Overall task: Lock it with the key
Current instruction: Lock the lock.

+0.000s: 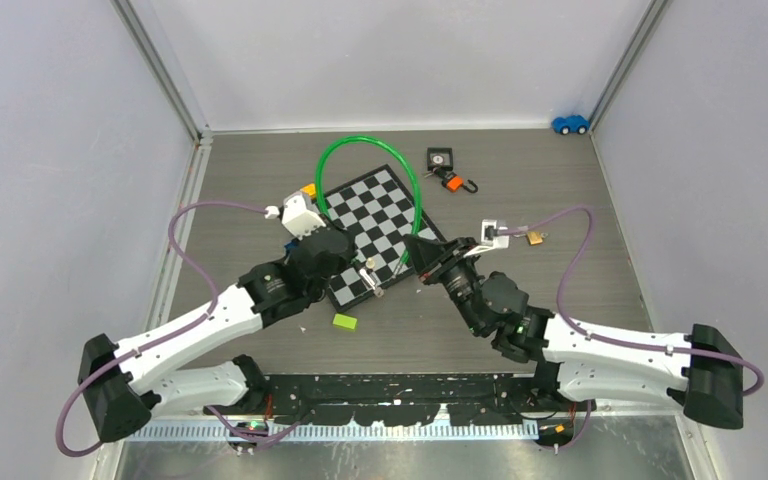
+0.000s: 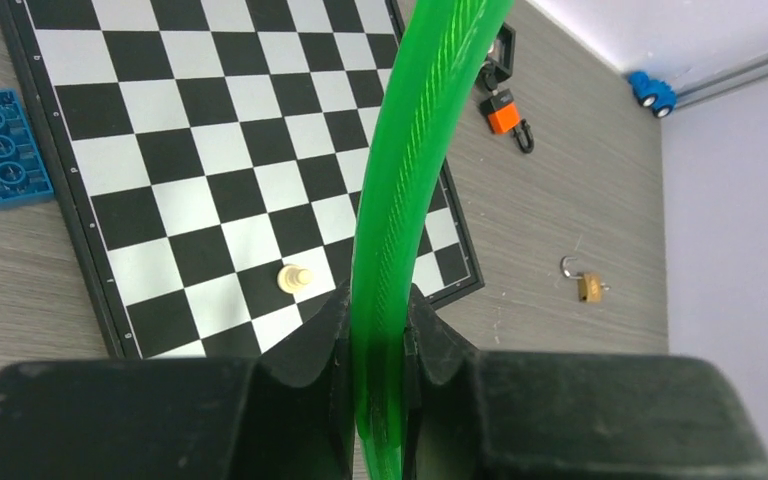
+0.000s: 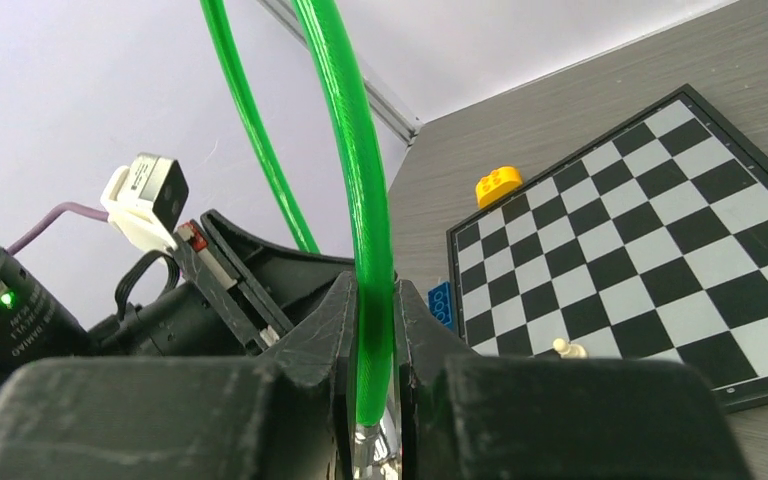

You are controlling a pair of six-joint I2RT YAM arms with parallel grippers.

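Observation:
A green cable lock [image 1: 370,146] arches up over the chessboard [image 1: 385,205] as a tall loop between both arms. My left gripper [image 1: 358,268] is shut on one leg of the cable [image 2: 420,130], which runs straight up between its jaws [image 2: 378,330]. On the other leg [image 3: 355,150], my right gripper [image 1: 422,256] is shut just above the cable's metal end piece [image 3: 375,440], seen between its jaws [image 3: 372,300]. A small brass padlock [image 1: 534,238] with an open shackle lies on the table to the right [image 2: 589,287]. I cannot make out a key.
A white pawn [image 2: 293,278] stands on the board's near edge. A blue brick [image 2: 0,145], a yellow brick [image 3: 498,184] and a green brick [image 1: 344,321] lie around the board. A black lock with an orange tag [image 1: 450,180] and a blue toy car [image 1: 569,124] sit farther back.

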